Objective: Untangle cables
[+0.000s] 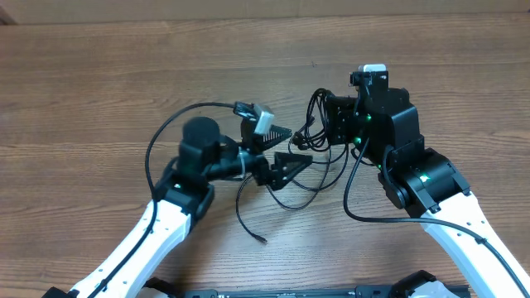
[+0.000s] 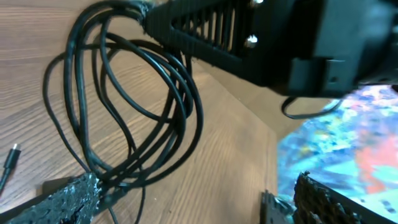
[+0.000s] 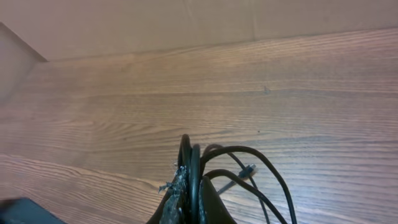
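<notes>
Though overhead hides it, the right pincer (image 3: 189,186) clamps the cables (image 3: 195,158); left pincer (image 1: 299,146) gapes.

Item: lettering, labels, brands, numbers, signs. Entry: none was legible in the overhead view or in either wrist view.
</notes>
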Controlling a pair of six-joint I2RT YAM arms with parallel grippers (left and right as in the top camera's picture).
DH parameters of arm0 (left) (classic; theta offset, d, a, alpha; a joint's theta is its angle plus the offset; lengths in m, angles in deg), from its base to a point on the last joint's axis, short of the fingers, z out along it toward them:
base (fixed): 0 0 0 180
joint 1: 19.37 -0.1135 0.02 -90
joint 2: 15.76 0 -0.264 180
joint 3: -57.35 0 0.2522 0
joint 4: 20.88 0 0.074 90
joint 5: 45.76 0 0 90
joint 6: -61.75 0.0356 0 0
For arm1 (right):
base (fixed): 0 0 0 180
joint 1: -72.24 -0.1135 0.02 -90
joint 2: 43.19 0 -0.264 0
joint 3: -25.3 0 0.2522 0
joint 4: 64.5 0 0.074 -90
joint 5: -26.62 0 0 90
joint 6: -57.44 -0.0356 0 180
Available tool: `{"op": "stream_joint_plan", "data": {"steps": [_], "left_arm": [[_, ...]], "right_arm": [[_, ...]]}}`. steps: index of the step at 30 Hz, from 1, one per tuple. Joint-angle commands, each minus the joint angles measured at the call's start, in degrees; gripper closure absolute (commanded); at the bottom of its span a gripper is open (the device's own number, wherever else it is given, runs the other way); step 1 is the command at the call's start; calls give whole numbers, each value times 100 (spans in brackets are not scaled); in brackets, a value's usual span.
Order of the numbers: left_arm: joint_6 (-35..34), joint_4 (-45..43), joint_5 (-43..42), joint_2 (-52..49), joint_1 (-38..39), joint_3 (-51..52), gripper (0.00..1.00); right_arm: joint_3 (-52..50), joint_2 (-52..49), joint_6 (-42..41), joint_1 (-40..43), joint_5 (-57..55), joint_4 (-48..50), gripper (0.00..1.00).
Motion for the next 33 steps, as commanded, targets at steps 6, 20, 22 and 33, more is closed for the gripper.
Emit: {"op": "stream_joint_plan", "data": {"steps": [6, 20, 22, 33], "left_arm": [[76, 0, 3591, -2, 1331, -44, 0], [304, -17, 5222, -2, 1593, -44, 10], [286, -44, 5178, -2, 1596, -44, 17], [289, -46, 5012, -2, 1596, -44, 33]], "right_arm": [[197, 26, -330, 17, 538, 267, 96], [197, 26, -323, 22, 570, 302, 96], [197, 24, -323, 22, 570, 302, 96], [197, 24, -323, 22, 570, 181, 96]]}}
